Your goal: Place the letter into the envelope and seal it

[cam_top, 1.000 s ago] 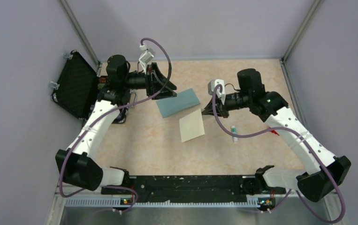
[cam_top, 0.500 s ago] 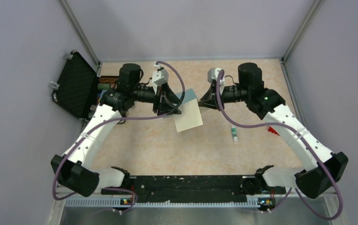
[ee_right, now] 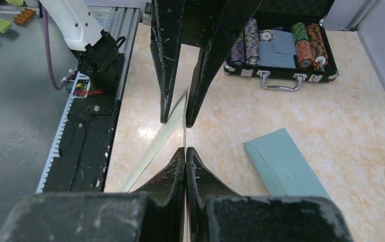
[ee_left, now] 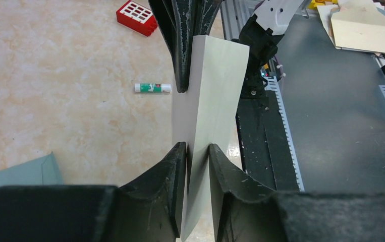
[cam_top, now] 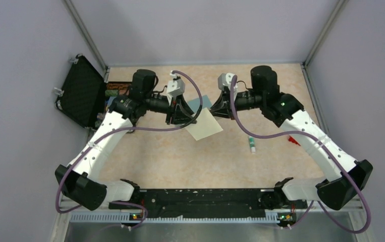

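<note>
The letter (cam_top: 204, 126), a beige sheet, hangs in the air above the table between both arms. My right gripper (cam_top: 214, 108) is shut on its right edge; in the right wrist view the sheet (ee_right: 155, 146) runs edge-on out of the pinched jaws (ee_right: 185, 148). My left gripper (cam_top: 189, 117) stands on the opposite edge, its jaws close on either side of the slanting letter (ee_left: 215, 91) with a narrow gap at the tips (ee_left: 197, 147). The teal envelope (cam_top: 196, 104) lies flat beneath, mostly hidden from above, and shows as the envelope (ee_right: 286, 164) and as an envelope corner (ee_left: 21, 174) in the wrist views.
A glue stick (cam_top: 251, 143) lies right of the letter, a small red piece (cam_top: 292, 140) further right. An open black case (cam_top: 81, 91) with poker chips (ee_right: 281, 40) stands at the back left. The arms' base rail (cam_top: 200, 196) runs along the near edge.
The right gripper lifted the letter a little higher and shifted it slightly back. The left arm swung right to the letter and its jaws narrowed around it.
</note>
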